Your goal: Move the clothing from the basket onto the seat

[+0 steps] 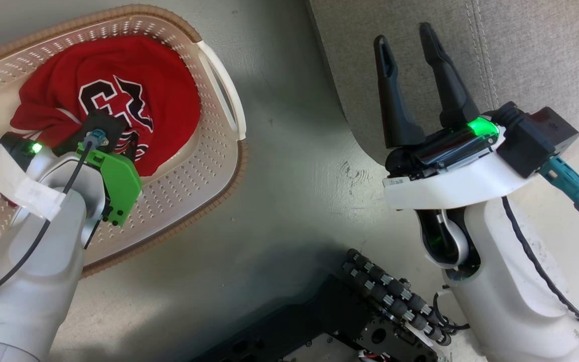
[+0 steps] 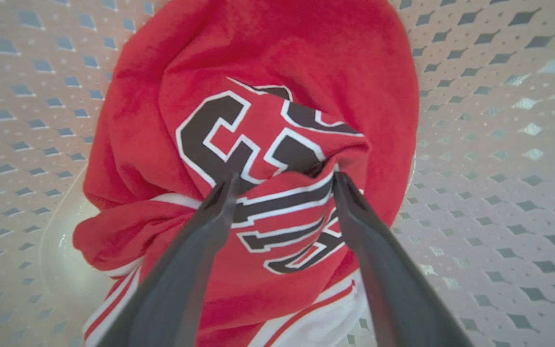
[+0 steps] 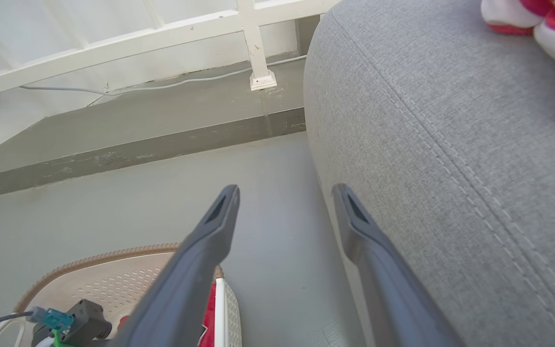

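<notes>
You have one basket (image 1: 196, 181) on the grey floor (image 1: 279, 176), and the clothing (image 1: 164, 75) lies in it as a single red bundle. Black-and-white lettering shows on top and white striped trim along its near edge. You cannot tell from the folds whether that is one piece or two. One white handle (image 1: 224, 90) shows on the side of the basket nearer the seat.

Both arms are in sight. Your left end effector (image 2: 284, 180) is down inside the basket with its two fingers spread wide. The tips press into the red cloth on either side of a raised fold of the lettered part, and they are not clamped on it. Your right end effector (image 1: 405, 37) is also spread wide and holds nothing. It hovers at the rounded corner of the one grey seat (image 1: 520, 50), which stands well apart from the basket across bare floor.

In the right wrist view a pink-and-white item (image 3: 542, 24) sits on the seat, too cropped to identify. A white railing (image 3: 253, 43) and a thin cable (image 3: 162, 86) run along the wall behind.
</notes>
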Robot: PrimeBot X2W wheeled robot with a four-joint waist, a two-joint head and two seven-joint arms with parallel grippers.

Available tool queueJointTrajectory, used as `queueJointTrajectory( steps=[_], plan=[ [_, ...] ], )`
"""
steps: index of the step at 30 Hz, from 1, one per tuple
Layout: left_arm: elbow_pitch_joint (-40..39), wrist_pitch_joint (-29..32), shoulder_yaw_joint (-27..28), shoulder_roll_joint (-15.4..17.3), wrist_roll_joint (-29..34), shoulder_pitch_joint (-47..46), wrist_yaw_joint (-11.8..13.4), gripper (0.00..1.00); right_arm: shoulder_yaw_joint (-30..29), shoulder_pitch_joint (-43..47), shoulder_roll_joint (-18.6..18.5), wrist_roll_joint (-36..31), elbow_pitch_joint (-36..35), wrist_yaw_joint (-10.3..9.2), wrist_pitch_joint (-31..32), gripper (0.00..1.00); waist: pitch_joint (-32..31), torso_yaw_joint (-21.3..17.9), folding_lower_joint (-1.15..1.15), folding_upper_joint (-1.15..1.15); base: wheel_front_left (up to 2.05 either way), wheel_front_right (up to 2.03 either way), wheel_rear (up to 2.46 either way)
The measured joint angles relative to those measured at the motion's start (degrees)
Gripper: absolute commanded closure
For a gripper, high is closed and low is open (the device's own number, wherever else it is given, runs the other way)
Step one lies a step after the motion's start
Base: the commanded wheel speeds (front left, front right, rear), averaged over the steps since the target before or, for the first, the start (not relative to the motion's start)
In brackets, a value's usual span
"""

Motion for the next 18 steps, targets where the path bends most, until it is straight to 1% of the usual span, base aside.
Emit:
queueJointTrajectory(
  steps=[4,5,10,11,12,13,18],
  plan=[
    [2.74,0.99,-0.89,-0.15,0.16,-0.25,0.00,0.00,0.48,0.00,0.02,0.36,0.23,-0.05,-0.08,0.00,-0.02,-0.07,0.00,0.00,0.00,0.00,0.00],
    [3.54,1.48,-1.22,-0.15,0.25,-0.26,0.00,0.00,0.59,-0.01,0.03,0.43,0.20,-0.44,-0.08,0.00,-0.02,-0.07,0.00,0.00,0.00,0.00,0.00],
    [5.76,2.66,-1.32,-0.31,0.24,-0.33,0.00,0.00,0.59,-0.15,0.05,1.02,-0.23,-0.46,-0.08,0.00,-0.01,-0.04,0.00,0.00,0.00,0.00,0.00],
    [5.89,2.65,-1.34,-0.40,0.25,-0.47,0.00,0.28,0.59,-0.22,0.05,1.24,-0.35,-0.53,-0.08,0.00,-0.01,-0.03,0.00,0.00,0.00,0.00,0.00],
    [6.04,2.61,-1.41,-0.49,0.36,-0.71,0.00,0.68,0.58,-0.33,0.04,1.41,-0.42,-0.55,-0.08,0.00,-0.01,-0.01,0.00,0.00,0.00,0.00,0.00],
    [6.28,2.61,-1.41,-0.64,0.53,-1.02,0.01,1.00,0.59,-0.45,0.05,1.41,-0.44,-0.87,-0.08,0.00,-0.01,0.01,0.00,0.00,0.00,0.00,0.00],
    [7.21,2.34,-1.45,-1.13,0.83,-2.22,0.09,1.00,0.73,-1.61,0.04,1.40,-0.57,-0.94,-0.08,0.00,-0.17,0.10,0.00,0.00,0.00,0.00,0.00]
  ],
)
